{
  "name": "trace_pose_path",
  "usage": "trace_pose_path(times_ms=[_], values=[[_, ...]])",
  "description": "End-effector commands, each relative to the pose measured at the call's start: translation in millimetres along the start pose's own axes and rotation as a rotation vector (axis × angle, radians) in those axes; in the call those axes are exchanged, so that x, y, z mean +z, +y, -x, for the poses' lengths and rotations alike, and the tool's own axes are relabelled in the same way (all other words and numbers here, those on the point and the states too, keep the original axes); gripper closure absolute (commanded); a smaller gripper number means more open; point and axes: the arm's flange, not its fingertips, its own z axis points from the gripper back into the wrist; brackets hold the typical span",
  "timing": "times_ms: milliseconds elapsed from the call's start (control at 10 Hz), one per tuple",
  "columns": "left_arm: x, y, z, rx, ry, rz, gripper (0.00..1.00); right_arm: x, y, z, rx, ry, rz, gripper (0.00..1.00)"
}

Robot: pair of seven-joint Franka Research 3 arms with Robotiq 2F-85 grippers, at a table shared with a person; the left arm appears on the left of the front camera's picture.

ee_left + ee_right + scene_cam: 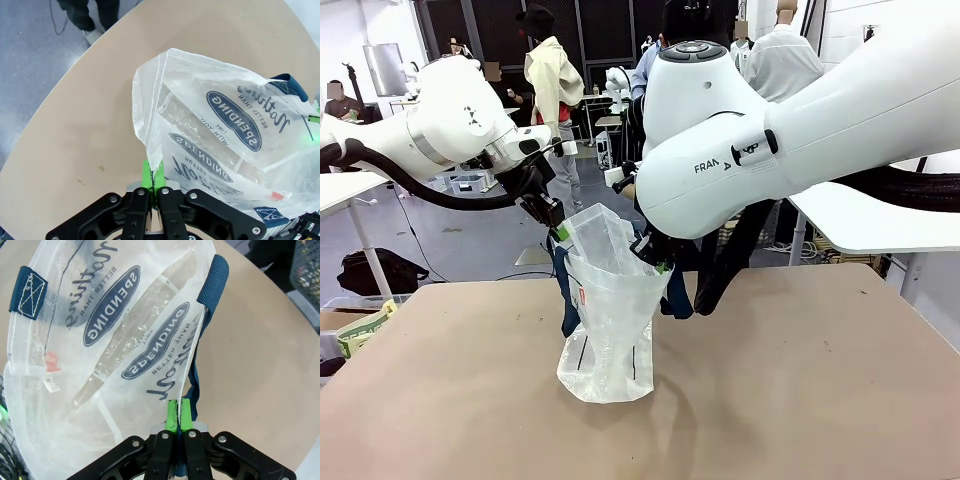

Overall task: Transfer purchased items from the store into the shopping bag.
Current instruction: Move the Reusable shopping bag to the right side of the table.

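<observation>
The shopping bag [610, 310], clear crinkly plastic with navy handles and oval logos, hangs over the tan table [820, 380] with its bottom resting on it. My left gripper [560, 232] is shut on the bag's left rim; the left wrist view shows its green pads [146, 175] pinching the plastic edge of the bag [220, 135]. My right gripper [655, 262] is shut on the right rim, and its pads [172, 415] clamp the bag [115, 340] just below a navy handle [212, 280]. The bag's mouth is held open between them. The purchased items are out of view.
A dark lattice basket [307, 270] shows at the top right corner of the right wrist view, past the table edge. A person [650, 60] stands beyond the table, mostly behind my right arm. White tables [880, 225] flank the far sides.
</observation>
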Motion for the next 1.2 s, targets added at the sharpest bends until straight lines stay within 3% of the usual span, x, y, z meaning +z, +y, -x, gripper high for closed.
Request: trace_pose_path(times_ms=[0,1100], values=[[0.7,-0.3,4.9,0.003,-0.003,-0.013,1.00,2.0,-0.7,0.8,-0.001,-0.005,-0.006,1.00],[0.7,-0.3,4.9,0.003,-0.003,-0.013,1.00,2.0,-0.7,0.8,-0.001,-0.005,-0.006,1.00]])
